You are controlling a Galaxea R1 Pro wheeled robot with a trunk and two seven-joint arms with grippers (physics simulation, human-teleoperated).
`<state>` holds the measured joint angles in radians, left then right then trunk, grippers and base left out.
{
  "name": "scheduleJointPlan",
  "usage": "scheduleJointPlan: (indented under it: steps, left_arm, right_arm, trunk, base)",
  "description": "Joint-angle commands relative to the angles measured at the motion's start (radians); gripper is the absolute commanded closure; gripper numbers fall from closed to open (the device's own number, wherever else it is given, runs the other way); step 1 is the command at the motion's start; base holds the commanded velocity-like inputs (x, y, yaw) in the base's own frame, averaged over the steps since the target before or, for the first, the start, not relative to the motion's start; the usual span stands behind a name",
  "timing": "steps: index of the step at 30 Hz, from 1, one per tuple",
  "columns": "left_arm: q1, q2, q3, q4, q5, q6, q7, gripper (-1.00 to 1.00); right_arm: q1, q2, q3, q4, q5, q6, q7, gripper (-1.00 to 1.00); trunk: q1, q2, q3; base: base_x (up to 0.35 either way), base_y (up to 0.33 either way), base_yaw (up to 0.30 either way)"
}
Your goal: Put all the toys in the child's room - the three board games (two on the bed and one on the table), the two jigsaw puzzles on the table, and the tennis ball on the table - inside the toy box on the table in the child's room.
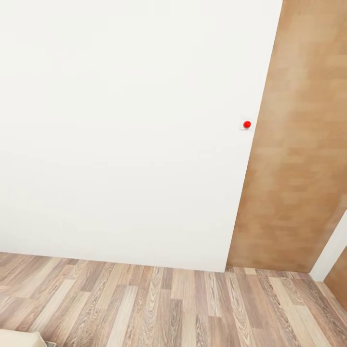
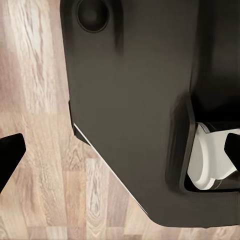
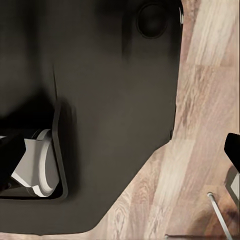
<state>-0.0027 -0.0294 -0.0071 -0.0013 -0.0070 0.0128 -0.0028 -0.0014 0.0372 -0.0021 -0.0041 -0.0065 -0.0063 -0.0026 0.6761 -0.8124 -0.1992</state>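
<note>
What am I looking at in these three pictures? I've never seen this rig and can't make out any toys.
These are simulator renders from a wheeled two-armed robot. The head camera looks forward and down at a white wall, a wood-grain panel with a small red knob beside its edge, and plank floor. The two wrist cameras point down past the arms: each sees the robot's own dark base with a pale torso joint above the same floor. Dark fingertips poke in at picture edges, apparently holding nothing. No toys appear; the robot seems to be driving between places.
</note>
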Motion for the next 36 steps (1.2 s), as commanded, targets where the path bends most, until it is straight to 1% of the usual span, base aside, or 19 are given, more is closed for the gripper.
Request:
scheduleJointPlan:
  steps: [1, 11, 36]
  left_arm:
    - [0.0, 0.0, -0.001, 0.0, -0.001, 0.001, 0.0, -1.0]
    - [0.0, -0.001, -0.001, 0.0, -0.001, 0.003, 0.001, -1.0]
    - [0.0, -0.007, -0.001, 0.0, -0.001, 0.006, 0.001, -1.0]
  right_arm:
    - [0.0, -0.001, 0.0, 0.0, 0.0, -0.001, 0.0, -1.0]
    - [0.0, -0.009, 0.001, 0.0, 0.0, 0.0, 0.0, -1.0]
    - [0.0, -0.01, 0.002, 0.0, 0.0, 0.0, 0.0, -1.0]
  trunk:
    - [-0.004, 0.006, 0.002]
    - [-0.042, 0.076, 0.034]
    - [-0.138, 0.251, 0.112]
  base:
    - [0.0, 0.0, 0.0]
    - [0.0, 0.0, 0.0]
    - [0.0, 0.0, 0.0]
